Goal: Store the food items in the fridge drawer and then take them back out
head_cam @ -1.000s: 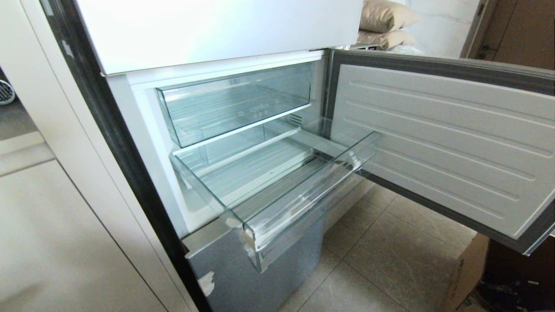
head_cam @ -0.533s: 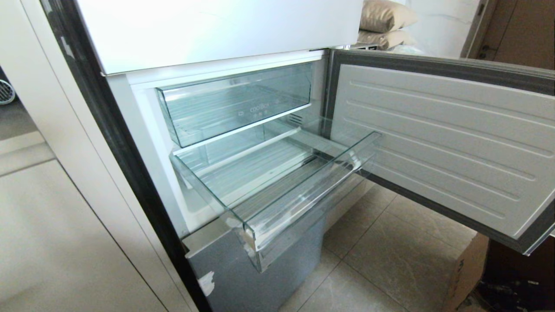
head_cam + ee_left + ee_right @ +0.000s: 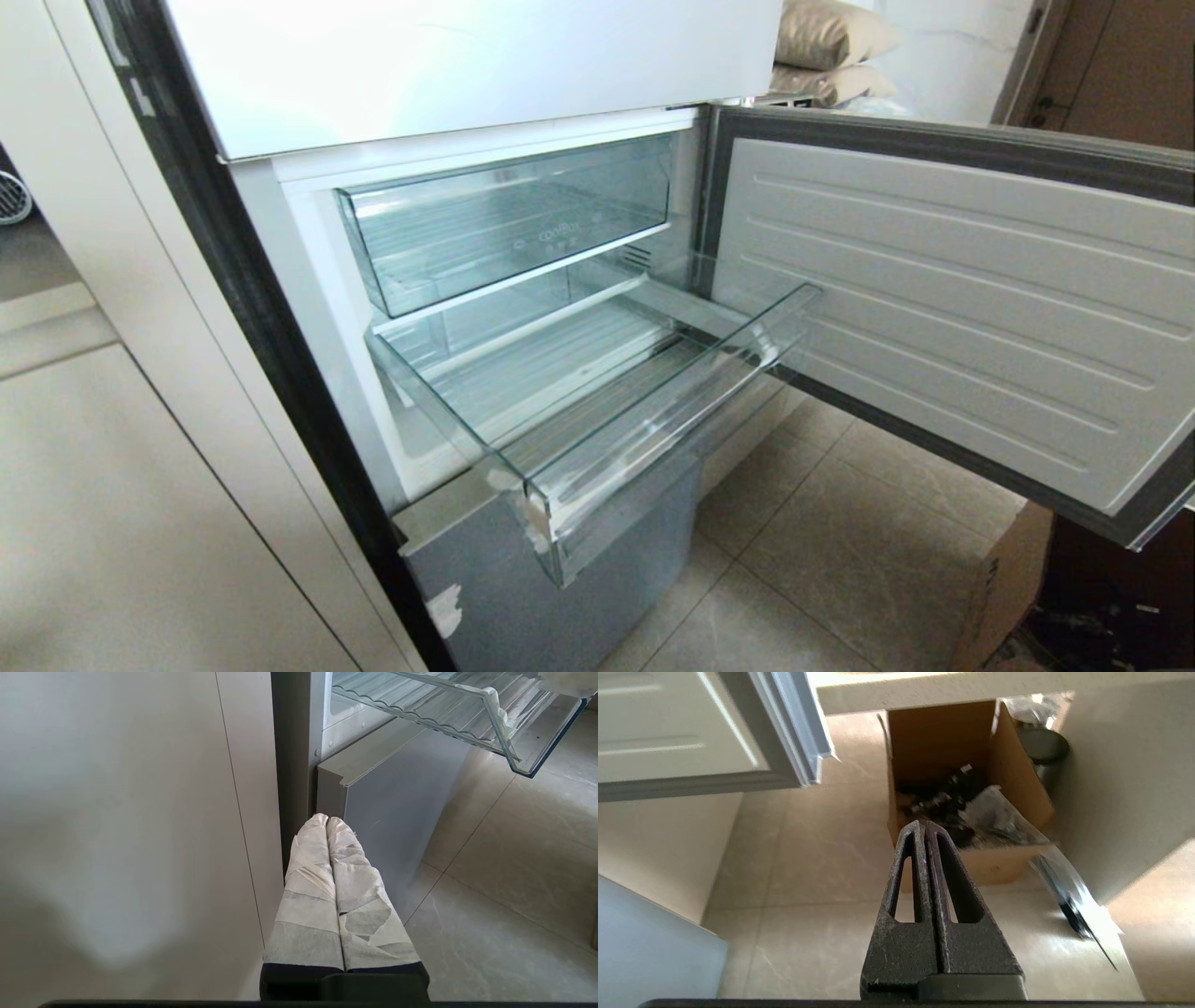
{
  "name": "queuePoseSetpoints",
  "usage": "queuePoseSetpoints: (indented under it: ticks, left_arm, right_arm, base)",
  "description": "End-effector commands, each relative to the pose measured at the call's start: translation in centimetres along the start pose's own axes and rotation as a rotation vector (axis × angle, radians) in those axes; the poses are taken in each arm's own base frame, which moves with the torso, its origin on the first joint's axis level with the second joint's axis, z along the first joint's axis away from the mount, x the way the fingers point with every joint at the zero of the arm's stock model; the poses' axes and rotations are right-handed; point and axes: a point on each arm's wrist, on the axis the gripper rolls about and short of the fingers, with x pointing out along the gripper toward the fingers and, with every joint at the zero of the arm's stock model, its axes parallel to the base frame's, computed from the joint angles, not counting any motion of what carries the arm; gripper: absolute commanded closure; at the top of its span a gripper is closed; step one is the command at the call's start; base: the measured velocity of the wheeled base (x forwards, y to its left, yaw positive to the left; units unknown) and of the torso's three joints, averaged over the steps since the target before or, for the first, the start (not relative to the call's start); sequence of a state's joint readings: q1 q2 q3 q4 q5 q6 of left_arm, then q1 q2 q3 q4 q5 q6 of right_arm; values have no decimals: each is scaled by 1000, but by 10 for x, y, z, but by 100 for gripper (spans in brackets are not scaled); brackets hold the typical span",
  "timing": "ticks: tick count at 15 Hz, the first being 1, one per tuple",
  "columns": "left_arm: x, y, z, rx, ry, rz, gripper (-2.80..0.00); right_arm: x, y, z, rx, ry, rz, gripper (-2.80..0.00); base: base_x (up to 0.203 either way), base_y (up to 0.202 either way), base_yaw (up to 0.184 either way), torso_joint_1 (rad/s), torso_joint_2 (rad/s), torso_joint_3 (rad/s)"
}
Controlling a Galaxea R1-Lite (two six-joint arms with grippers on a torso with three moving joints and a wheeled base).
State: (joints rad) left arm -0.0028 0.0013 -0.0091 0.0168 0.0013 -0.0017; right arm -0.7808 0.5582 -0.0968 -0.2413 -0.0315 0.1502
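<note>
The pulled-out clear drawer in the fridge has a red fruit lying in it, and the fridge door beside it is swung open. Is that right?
Not quite. The pulled-out fridge drawer holds nothing: the head view shows straight through its clear floor, with no fruit or other food inside. The rest stands: the fridge door beside it is swung open.

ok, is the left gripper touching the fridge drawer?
Apart. The left wrist view shows the left gripper, fingers shut and empty, hanging beside the lower fridge panel, with the fridge drawer well clear of it.
</note>
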Motion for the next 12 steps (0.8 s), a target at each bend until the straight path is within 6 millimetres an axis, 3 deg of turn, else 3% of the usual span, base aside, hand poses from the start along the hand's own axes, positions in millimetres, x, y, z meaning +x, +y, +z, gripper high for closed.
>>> queuePoseSetpoints:
  ticks: [1,12]
  left_arm:
    - [0,0,0,0,0,0,0]
    - [0,0,0,0,0,0,0]
  right_arm:
    - [8,0,5,3,37,-29,0]
    - [13,1,14,2,42,-30,0]
  base:
    - [0,0,0,0,0,0]
    - [0,0,0,0,0,0]
